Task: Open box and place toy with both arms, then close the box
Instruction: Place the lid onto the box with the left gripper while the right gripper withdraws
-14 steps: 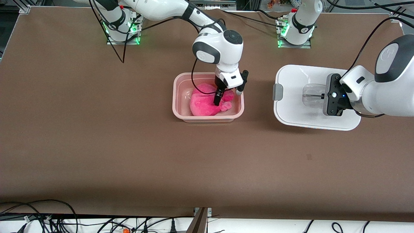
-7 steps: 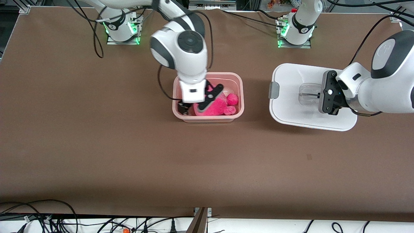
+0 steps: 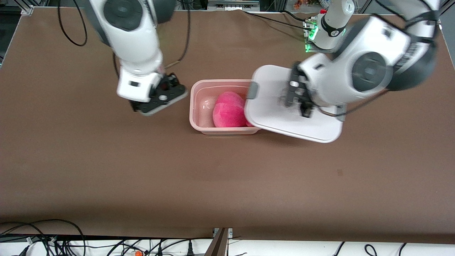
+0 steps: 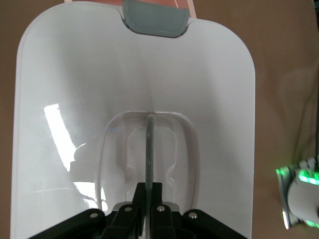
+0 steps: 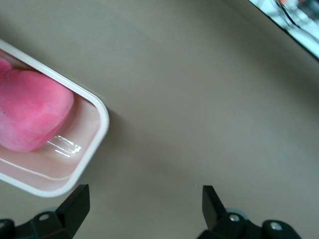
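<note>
- Near the middle of the brown table (image 3: 106, 170), we see the box (image 3: 199, 106), a pinkish translucent container standing open.
- Inside the box lies the toy (image 3: 229, 110), a bright pink plush; its rounded body fills the half of the box toward the left arm's end, and part of it is hidden under the lid.
- In the right wrist view we see the toy (image 5: 30, 112) resting against the box wall (image 5: 94, 134), with bare box floor between it and the corner.
- The lid (image 3: 280, 113) is white and is held up in the air by the left gripper (image 3: 300, 101). It hangs over the table and overlaps the end of the box toward the left arm's end of the table. Its grey clip (image 3: 251, 90) sits above the box rim.
- In the left wrist view we see the left gripper (image 4: 148, 209) closed on the thin upright bar of the clear recessed handle (image 4: 148, 149) in the lid (image 4: 65, 99). The grey clip (image 4: 154, 17) shows at the lid's edge.
- The right gripper (image 3: 156, 99) hovers over bare table beside the box, toward the right arm's end. In the right wrist view its fingers (image 5: 75, 204) are spread wide apart, and we see nothing between them.
</note>
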Available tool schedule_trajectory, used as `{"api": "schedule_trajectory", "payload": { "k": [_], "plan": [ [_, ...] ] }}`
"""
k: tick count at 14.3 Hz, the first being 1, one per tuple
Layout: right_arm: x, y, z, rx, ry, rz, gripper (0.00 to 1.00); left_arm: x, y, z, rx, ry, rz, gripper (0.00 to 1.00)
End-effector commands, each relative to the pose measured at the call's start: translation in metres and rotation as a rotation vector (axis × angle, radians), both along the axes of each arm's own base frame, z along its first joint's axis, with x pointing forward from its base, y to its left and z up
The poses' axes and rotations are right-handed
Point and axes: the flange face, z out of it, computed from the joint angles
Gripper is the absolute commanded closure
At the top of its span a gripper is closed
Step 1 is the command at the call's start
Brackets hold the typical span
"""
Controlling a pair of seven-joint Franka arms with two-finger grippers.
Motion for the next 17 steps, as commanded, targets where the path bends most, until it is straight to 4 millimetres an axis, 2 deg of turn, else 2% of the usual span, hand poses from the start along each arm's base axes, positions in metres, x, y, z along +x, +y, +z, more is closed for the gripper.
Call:
{"api": "schedule_trajectory", "payload": {
  "k": [1, 2, 4, 6, 8, 9, 10, 13, 17],
  "plan": [
    [-0.029, -0.075, 0.032, 0.029, 0.010, -0.141, 0.00, -0.013, -0.081, -0.035, -0.049, -0.051, 0.010, 1.00],
    [-0.036, -0.098, 0.042, 0.031, 0.013, -0.176, 0.00, -0.025, -0.111, -0.045, -0.075, -0.076, -0.016, 1.00],
    [-0.043, -0.139, 0.053, 0.031, 0.029, -0.245, 0.00, -0.036, -0.145, -0.076, -0.061, -0.070, 0.070, 1.00],
    [-0.043, -0.176, 0.055, 0.036, 0.042, -0.304, 0.00, -0.039, -0.156, -0.102, -0.047, -0.045, 0.091, 1.00],
    [-0.037, -0.210, 0.047, 0.055, 0.060, -0.363, 0.00, -0.044, -0.162, -0.115, -0.026, -0.023, 0.123, 1.00],
    [-0.034, -0.220, 0.043, 0.057, 0.058, -0.380, 0.00, -0.045, -0.163, -0.121, -0.018, -0.015, 0.133, 1.00],
    [-0.030, -0.225, 0.040, 0.067, 0.050, -0.389, 0.00, -0.047, -0.165, -0.124, -0.013, -0.013, 0.130, 1.00],
    [-0.024, -0.221, 0.028, 0.110, 0.030, -0.390, 0.00, -0.047, -0.165, -0.139, 0.000, 0.004, 0.130, 1.00],
    [-0.020, -0.218, 0.026, 0.114, 0.033, -0.395, 0.00, -0.053, -0.171, -0.140, 0.013, -0.008, 0.111, 1.00]
  ]
}}
